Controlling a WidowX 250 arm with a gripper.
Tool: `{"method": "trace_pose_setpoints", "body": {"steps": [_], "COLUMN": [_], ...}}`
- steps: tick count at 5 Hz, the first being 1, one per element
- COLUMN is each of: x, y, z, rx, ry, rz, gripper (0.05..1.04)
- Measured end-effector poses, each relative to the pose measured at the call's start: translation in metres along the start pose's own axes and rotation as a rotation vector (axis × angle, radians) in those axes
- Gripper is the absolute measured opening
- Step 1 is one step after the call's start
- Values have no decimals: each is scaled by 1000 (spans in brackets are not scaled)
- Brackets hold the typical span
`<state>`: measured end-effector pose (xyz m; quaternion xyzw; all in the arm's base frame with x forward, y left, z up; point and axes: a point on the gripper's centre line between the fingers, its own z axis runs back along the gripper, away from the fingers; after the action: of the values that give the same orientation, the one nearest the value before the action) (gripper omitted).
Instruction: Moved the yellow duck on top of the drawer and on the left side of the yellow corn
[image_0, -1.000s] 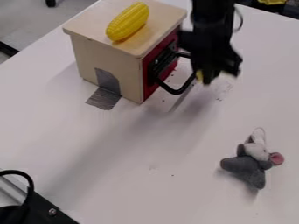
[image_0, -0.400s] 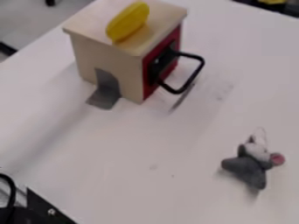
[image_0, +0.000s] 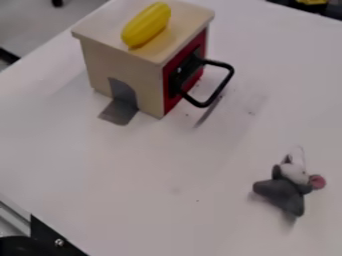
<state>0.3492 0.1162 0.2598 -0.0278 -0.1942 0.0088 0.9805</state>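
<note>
Arm and claw away from the drawer (image_0: 167, 101)

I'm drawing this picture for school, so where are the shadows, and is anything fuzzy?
Camera view: a soft, faint shadow under the gray stuffed mouse, a thin dark streak below the black handle, a pale sheen on the wooden box's top, and slightly soft edges all over, with the corn's ridges smoothed.

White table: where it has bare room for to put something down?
The widest bare patch of table lies between the box and the mouse. Another lies between the handle and the picture's right edge. It is tighter on the box's top, beside the corn, and under the handle.
</note>
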Motion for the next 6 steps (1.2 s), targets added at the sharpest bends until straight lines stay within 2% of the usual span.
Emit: {"method": "trace_pose_setpoints", "body": {"steps": [1,4,6], "x": [-13,-79,-94], "y": [23,51,66], "z": [-5,-88,-105], "rx": [26,127,136], "ry": [33,247,308], "rz": [33,6,31], "gripper": [98,98,98]}}
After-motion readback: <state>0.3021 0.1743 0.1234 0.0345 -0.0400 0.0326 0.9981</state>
